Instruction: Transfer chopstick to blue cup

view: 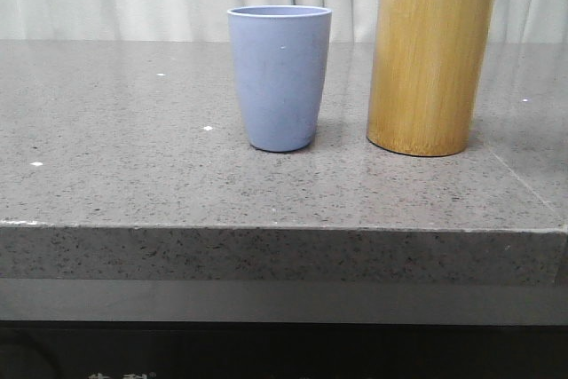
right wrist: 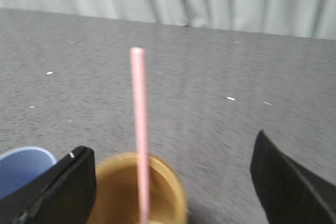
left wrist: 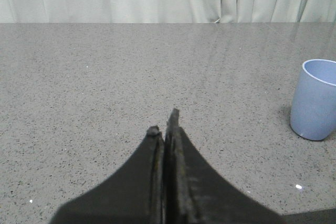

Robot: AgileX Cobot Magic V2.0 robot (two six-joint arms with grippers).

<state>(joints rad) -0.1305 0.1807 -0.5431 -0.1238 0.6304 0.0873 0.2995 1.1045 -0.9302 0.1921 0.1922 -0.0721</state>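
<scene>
The chopstick [right wrist: 138, 129] stands roughly upright, blurred, in the bamboo holder [right wrist: 137, 190], between the right gripper's [right wrist: 173, 182] spread fingers; the left gripper [left wrist: 164, 127] is clenched, empty.

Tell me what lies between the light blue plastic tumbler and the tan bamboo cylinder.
Nothing: in the front view only bare grey speckled countertop separates the light blue plastic tumbler from the tan bamboo cylinder; they stand apart.

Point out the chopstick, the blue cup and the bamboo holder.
chopstick [right wrist: 139, 129], right wrist view, mid-shaft.
blue cup [view: 280, 82], front view, middle of outer wall.
bamboo holder [view: 429, 64], front view, middle of side.
</scene>
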